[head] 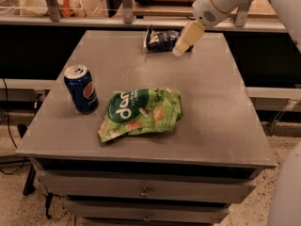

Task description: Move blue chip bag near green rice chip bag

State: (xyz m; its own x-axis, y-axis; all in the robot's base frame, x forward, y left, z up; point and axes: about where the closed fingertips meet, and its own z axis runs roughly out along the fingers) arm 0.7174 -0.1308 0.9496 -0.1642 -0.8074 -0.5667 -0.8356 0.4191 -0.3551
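The blue chip bag (pixel 161 39) is a small dark navy foil bag lying at the far edge of the grey table (pixel 211 102), right of centre. The green rice chip bag (pixel 141 113) is a larger light-green wrinkly bag with a dark green round logo, lying in the middle front of the table. My gripper (pixel 178 51) hangs from the white arm at the upper right, its cream finger pointing down-left, its tip still well above the table, short of the blue bag. I see no contact.
A blue Pepsi can (pixel 81 89) stands upright on the table's left side, left of the green bag. Drawers sit under the table front. A shelf with bags and a wooden frame runs behind the table.
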